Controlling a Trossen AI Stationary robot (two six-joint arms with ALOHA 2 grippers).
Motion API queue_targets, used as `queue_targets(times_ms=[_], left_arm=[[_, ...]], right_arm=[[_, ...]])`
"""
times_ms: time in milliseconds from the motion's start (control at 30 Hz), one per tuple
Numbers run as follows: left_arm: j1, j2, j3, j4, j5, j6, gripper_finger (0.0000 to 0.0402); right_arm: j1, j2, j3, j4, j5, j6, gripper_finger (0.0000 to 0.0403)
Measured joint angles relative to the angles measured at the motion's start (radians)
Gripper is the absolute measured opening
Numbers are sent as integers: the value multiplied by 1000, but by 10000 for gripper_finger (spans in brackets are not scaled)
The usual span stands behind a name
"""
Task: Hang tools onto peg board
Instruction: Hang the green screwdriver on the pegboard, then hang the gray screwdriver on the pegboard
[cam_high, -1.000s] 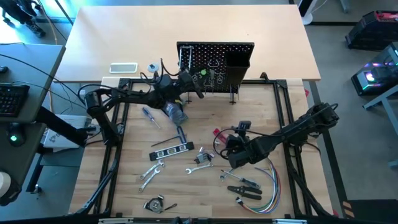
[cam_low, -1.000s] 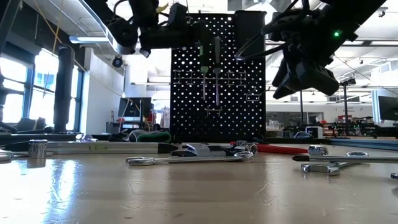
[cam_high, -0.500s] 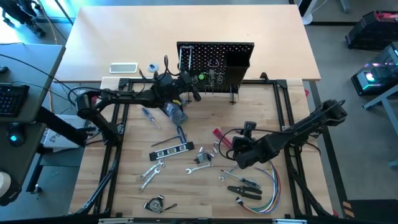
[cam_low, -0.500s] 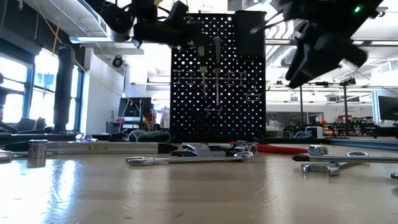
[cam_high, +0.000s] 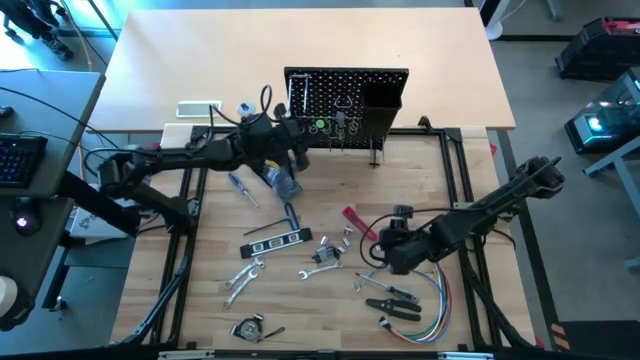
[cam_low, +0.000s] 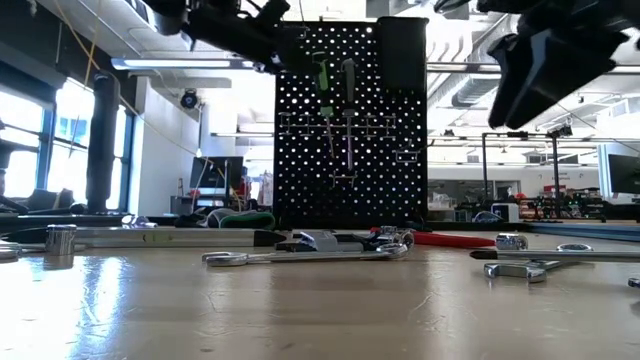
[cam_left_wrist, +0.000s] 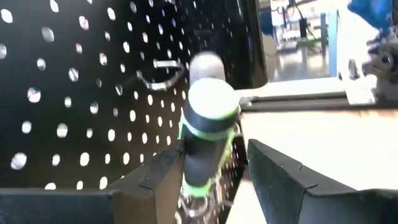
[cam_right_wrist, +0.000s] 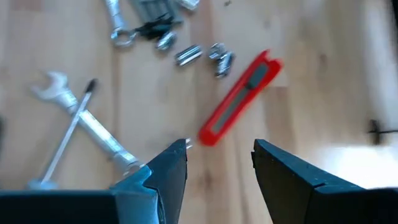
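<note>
Green-handled tool hangs handle-up, long axis vertical, on the peg board at 12 o'clock; left gripper sits part open just short of it, not gripping; right gripper is open above one red cutter, lying diagonal.

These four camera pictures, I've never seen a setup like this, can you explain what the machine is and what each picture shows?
It is a robot with two dark arms at a wooden table, hanging tools on an upright black peg board.

One picture looks straight down, one looks level across the tabletop, and two come from cameras on the wrists.

The left hand is up at the board, open just in front of a green-and-black tool handle that hangs there.

The right hand hovers open and empty above a red-handled tool on the table.

Wrenches, a black level, pliers and coloured wires lie scattered on the wood.
</note>
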Motion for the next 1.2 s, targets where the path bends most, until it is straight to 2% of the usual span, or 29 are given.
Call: queue_targets(times_ms=[233,567,867,1200], left_arm=[[-30,-60,0,-120,25,-26,170],[-107,-92,0,-238,35,-48,170],[-224,-91,0,-311,162,-95,170],[-415,-8,0,-272,170,-94,170]], right_arm=[[39,0,0,1,-153,70,176],[170,0,0,2,-145,261,176],[287,88,0,74,-132,444,176],[412,192,0,99,-227,722,176]])
